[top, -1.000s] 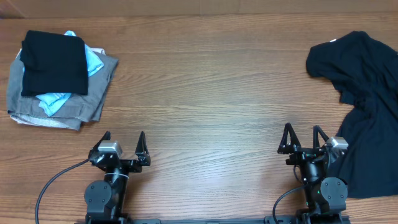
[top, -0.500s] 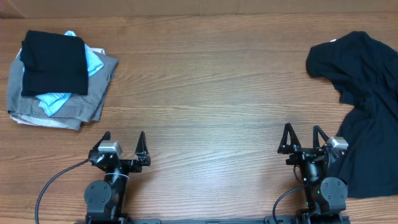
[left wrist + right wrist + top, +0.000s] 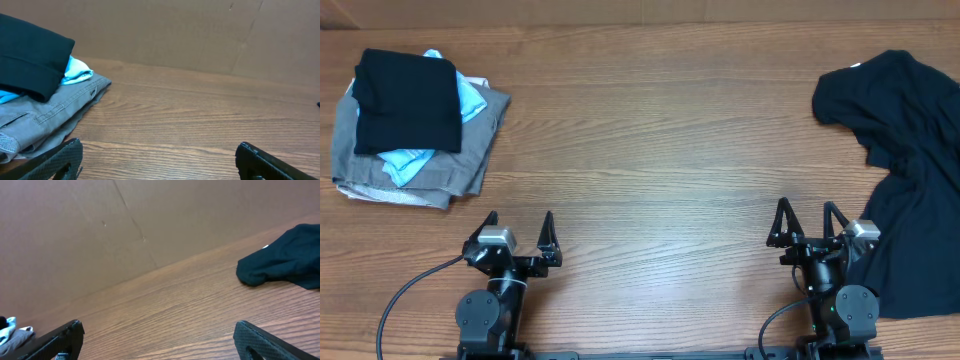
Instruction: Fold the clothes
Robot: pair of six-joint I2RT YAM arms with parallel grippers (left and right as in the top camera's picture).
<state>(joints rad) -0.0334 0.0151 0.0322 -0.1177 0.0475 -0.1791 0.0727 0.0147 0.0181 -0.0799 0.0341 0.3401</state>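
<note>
Lying crumpled along the right edge of the counter point(image 3: 650, 130), the black T-shirt point(image 3: 920, 130) is unfolded, its white neck label point(image 3: 857, 66) showing. Left gripper point(image 3: 520, 218) and right gripper point(image 3: 805, 208) rest at the counter's near edge, jaws released, grasping nothing. Stacked folded garments point(image 3: 410, 130) occupy the counter's far-left corner.

The T-shirt point(image 3: 920, 120) is plain black, with a white label point(image 3: 856, 66). The table point(image 3: 650, 150) is brown with wood grain. The folded garment point(image 3: 408, 100) is black, the light-blue garment point(image 3: 470, 98) and the grey garment point(image 3: 450, 175) are plain.
</note>
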